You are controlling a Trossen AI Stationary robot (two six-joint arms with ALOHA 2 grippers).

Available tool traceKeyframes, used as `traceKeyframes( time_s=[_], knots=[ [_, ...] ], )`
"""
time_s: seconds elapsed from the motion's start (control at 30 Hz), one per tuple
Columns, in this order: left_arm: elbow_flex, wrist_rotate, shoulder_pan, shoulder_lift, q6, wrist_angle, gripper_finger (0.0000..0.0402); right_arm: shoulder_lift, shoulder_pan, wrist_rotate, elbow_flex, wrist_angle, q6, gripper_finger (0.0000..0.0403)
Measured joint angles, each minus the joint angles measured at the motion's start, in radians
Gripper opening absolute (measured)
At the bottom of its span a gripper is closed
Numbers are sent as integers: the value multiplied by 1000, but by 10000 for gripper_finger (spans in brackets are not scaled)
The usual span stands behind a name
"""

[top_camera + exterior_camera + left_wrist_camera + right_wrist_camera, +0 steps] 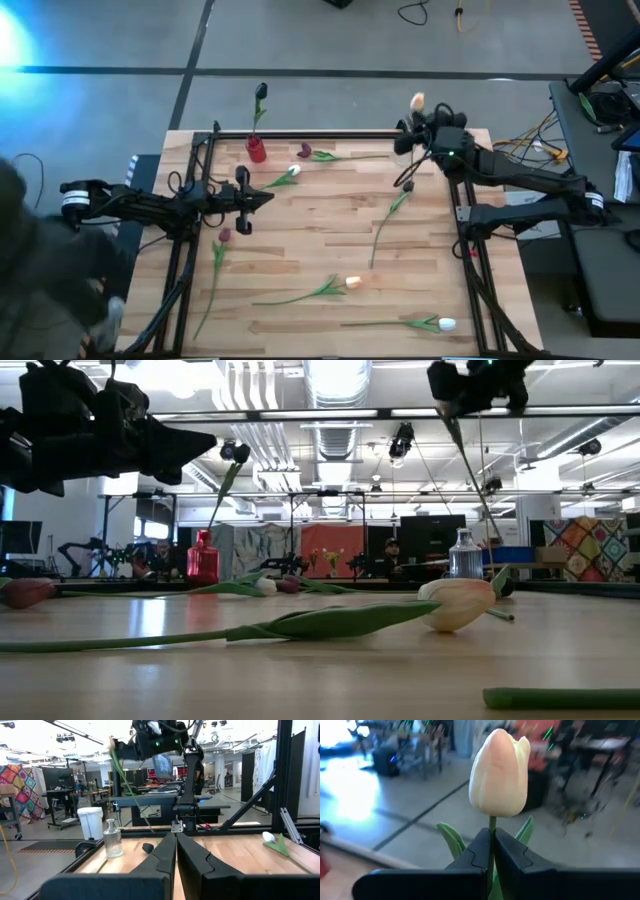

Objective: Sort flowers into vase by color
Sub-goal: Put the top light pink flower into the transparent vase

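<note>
Right claw [418, 122] is clamped on the stem of a cream tulip [417, 101], raised above the far right corner of the surface [330, 215]. In the right wrist view the 2 dark fingers [475, 852] pinch the green stem just under the pale head [499, 772], which stands upright above them with leaves behind. The head lies past the surface's far edge.

Left claw [262, 198] hangs over the left part of the surface with its fingers [162, 857] pressed together on nothing.

A clear glass vase [113, 838] stands at the far right, under the raised arm. A red vase [256, 150] at the far left holds 1 dark tulip [260, 92].

On the wood lie a white tulip [293, 171] and a maroon one [305, 151] near the red vase, a dark one [407, 186] on the right, a maroon one [224, 236] on the left, a peach one [352, 283] and a white one [446, 324] near the front.
</note>
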Motion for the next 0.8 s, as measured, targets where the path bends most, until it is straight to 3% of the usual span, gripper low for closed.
traceKeyframes(
  time_s=[0.33, 0.8],
  knots=[
    [0, 0, 0, 0, 1, 0, 0, 6, -97, 36, 1, 338, -278, 13],
    [0, -53, 1, 0, 27, -8, 0, 8, -246, -56, -71, 540, -300, 13]
  ],
)
